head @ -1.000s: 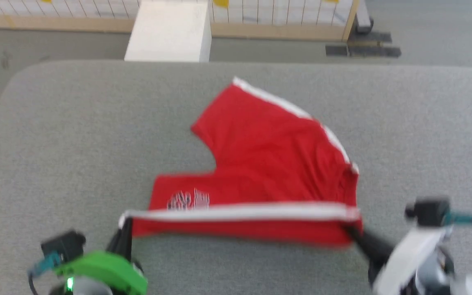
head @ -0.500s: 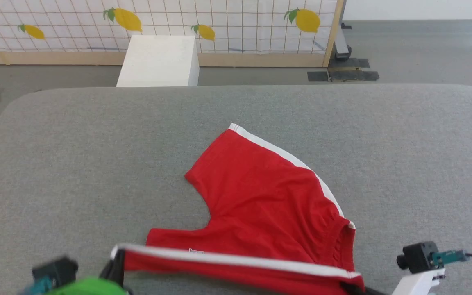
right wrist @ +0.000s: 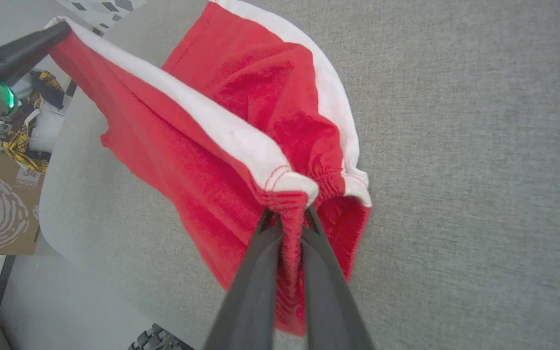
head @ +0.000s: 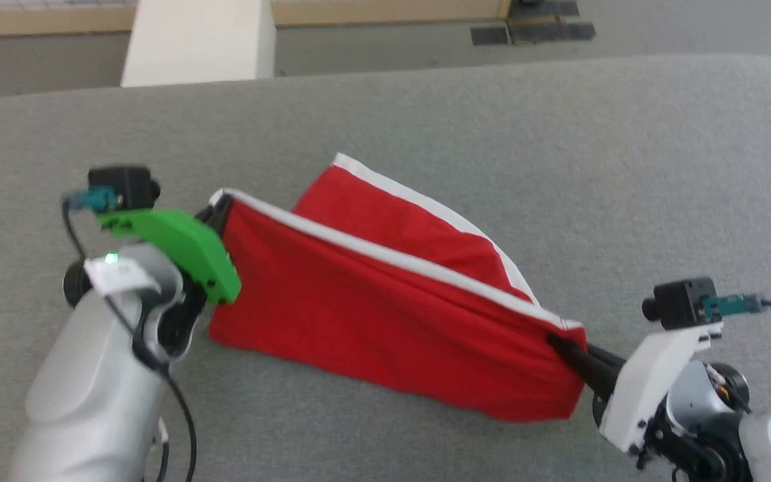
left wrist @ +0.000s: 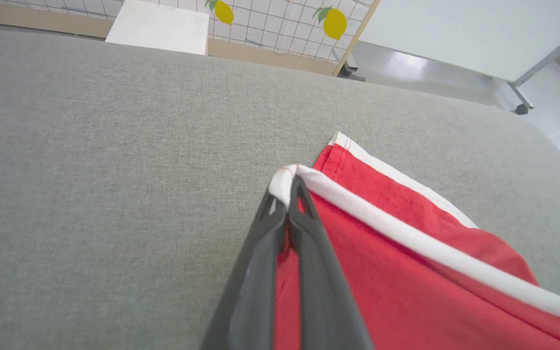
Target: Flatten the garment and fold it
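The left hand [head: 218,202] pinches the shorts [head: 359,314] at a hem corner, the right hand [head: 554,341] at the waistband end, white stripe taut between them above the surface [head: 425,107], far leg on it.

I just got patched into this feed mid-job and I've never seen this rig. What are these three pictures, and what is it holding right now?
This is a two-armed robot; each arm ends in two long dark fingers. The wide picture is from its head, looking down on a grey padded surface. The other two are from wrist cameras that look along each arm's own fingers. On the surface lies a pair of red shorts with white stripes. The left gripper is shut on a white-trimmed corner at one end; the right gripper is shut on the gathered waistband end. Between them the striped edge is lifted and pulled straight, while the rest drapes onto the surface.
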Tool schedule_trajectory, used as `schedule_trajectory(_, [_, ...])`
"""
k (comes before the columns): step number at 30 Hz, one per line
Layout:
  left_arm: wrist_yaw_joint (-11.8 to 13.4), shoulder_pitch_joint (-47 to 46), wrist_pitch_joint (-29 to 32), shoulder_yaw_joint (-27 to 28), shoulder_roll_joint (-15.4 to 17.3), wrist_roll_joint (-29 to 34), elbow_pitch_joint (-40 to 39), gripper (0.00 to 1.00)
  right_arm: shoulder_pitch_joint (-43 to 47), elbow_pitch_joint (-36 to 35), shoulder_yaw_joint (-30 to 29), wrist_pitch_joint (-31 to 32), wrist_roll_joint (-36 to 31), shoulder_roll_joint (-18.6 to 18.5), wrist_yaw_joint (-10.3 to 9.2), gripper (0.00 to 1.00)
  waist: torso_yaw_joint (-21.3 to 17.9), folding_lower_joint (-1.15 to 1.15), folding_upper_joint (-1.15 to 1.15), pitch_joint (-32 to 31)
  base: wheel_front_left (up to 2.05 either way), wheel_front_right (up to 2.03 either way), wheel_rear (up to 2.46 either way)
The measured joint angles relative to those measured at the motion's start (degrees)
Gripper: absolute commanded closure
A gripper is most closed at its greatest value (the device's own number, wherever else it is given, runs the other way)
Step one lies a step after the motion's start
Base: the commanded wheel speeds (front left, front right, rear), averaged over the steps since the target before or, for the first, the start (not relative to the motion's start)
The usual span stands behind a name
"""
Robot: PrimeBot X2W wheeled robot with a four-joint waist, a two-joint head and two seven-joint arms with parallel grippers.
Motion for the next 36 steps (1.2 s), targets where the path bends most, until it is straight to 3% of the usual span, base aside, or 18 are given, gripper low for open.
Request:
schedule_trajectory(11, [-4.5,-17.2,0.6,-4.2,-1.4,4.3,15.2,1.00,-6.8,5.2,2.3,-3.8,-1.8,1.6,0.00,1.00,-6.5,0.00,0.00,7.2,0.00,0.00,0.00])
schedule_trajectory(21, [-5.4,-20.7,0.4,-4.9,-1.3,4.7,23.5,1.00,-8.8,7.9,5.2,-6.6,-1.7,1.9,0.00,1.00,-11.7,0.00,0.00,11.5,0.00,0.00,0.00])
schedule_trajectory(22, [-5.4,-20.8,0.1,-4.8,-1.3,4.7,24.2,1.00,-8.8,7.9,5.6,-7.3,-1.5,2.0,0.00,0.87,-12.1,0.00,0.00,11.8,0.00,0.00,0.00])
schedule_trajectory(23, [-5.4,-20.9,-0.2,-4.7,-1.4,4.7,24.6,1.00,-8.8,8.0,5.9,-7.6,-1.1,2.0,0.00,0.60,-12.3,0.00,0.00,12.0,0.00,0.00,0.00])
schedule_trajectory(24, [-5.5,-21.2,-0.5,-4.7,-1.4,4.6,25.0,0.76,-8.9,8.1,6.3,-7.6,-0.7,2.1,0.00,0.00,-12.5,0.00,0.00,12.2,0.00,0.00,0.00])
schedule_trajectory(25, [-5.5,-21.5,-0.7,-4.6,-1.4,4.5,25.3,0.18,-8.9,8.1,6.4,-7.9,-0.5,2.1,0.00,0.00,-12.6,0.00,0.00,12.3,0.00,0.00,0.00])
schedule_trajectory(26, [-5.5,-21.8,-1.3,-4.7,-1.5,4.6,25.8,0.00,-8.9,8.2,6.4,-8.3,-0.2,2.0,0.00,0.00,-12.6,0.00,0.00,12.3,0.00,0.00,0.00])
schedule_trajectory(32, [-6.1,-22.0,-6.0,-5.6,-1.8,5.5,26.8,0.00,-7.8,6.7,4.4,-11.0,-1.0,2.0,0.00,0.00,-11.5,0.00,0.00,11.0,0.00,0.00,0.00])
schedule_trajectory(36, [-6.6,-21.9,-12.4,-7.0,-0.7,8.7,24.8,0.00,-4.7,3.3,-0.8,-13.3,-6.6,3.0,0.00,0.00,-10.1,0.00,0.00,8.9,0.00,0.00,0.00])
